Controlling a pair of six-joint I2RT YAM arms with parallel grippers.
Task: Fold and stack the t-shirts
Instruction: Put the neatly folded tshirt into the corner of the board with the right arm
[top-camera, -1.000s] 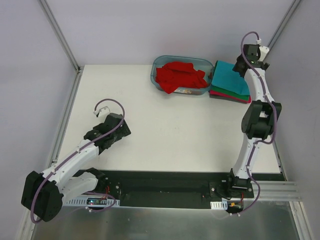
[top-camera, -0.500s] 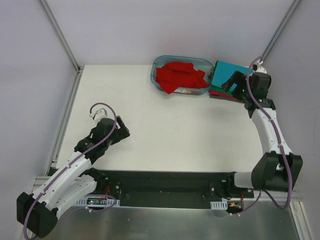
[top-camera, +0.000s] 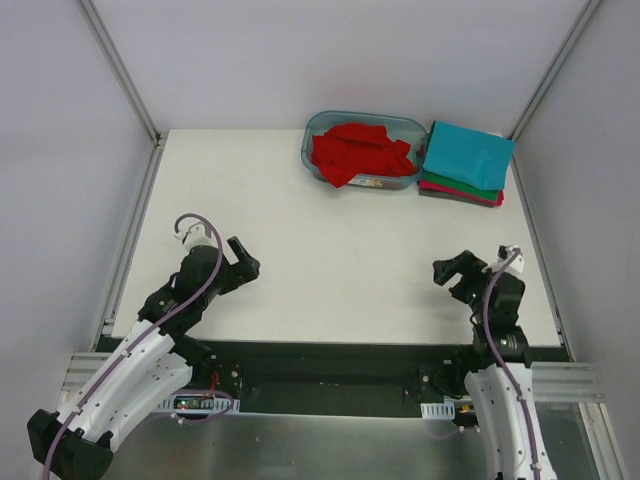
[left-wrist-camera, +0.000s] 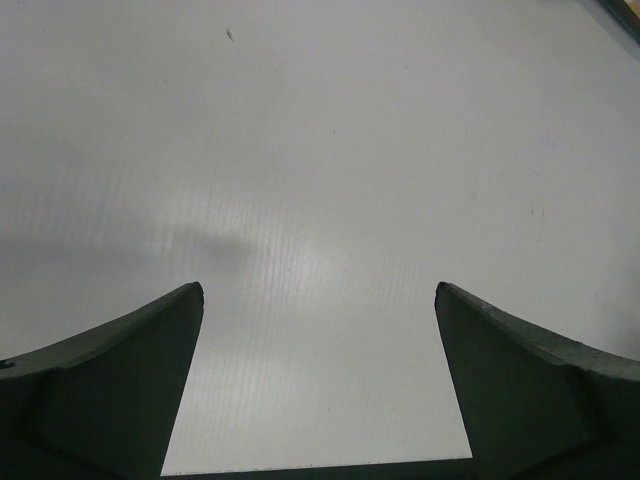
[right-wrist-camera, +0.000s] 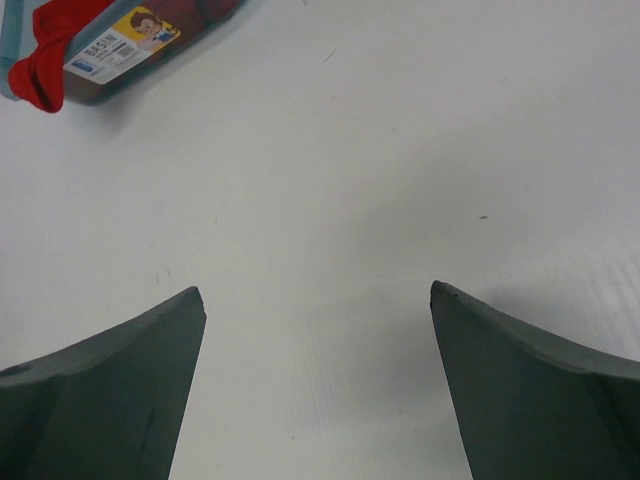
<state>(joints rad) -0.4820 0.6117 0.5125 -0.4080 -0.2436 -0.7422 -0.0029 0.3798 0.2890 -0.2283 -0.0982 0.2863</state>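
1. Black left gripper (top-camera: 243, 264) hovers low over the near-left part of the table, on a white arm. Its fingers are spread wide and hold nothing. In the left wrist view the left gripper (left-wrist-camera: 318, 290) shows only bare white surface between its two dark fingertips.
2. White table (top-camera: 330, 250) fills the middle of the scene, with grey walls around it.
3. At the far edge, a little right of centre, stands a clear blue-tinted tub (top-camera: 306, 150). A crumpled red t-shirt (top-camera: 360, 150) lies heaped inside it, unfolded. The right wrist view catches a corner of the tub (right-wrist-camera: 8, 45) at its top left, with a printed label (right-wrist-camera: 120, 40) on its wall and a fold of the red t-shirt (right-wrist-camera: 40, 85) hanging over the rim.
4. Just beside the tub, on its right, in the far-right corner of the table, sits a stack of folded t-shirts. A teal-blue t-shirt (top-camera: 465, 155) lies flat on top. Thin edges of a green t-shirt (top-camera: 475, 189) and a magenta t-shirt (top-camera: 465, 198) show beneath it along the near side.
5. The right gripper (top-camera: 452, 270) hovers over the near-right part of the table, well apart from the stack. Its fingers are also spread wide and hold nothing. The right wrist view shows the right gripper (right-wrist-camera: 318, 290) over bare table.
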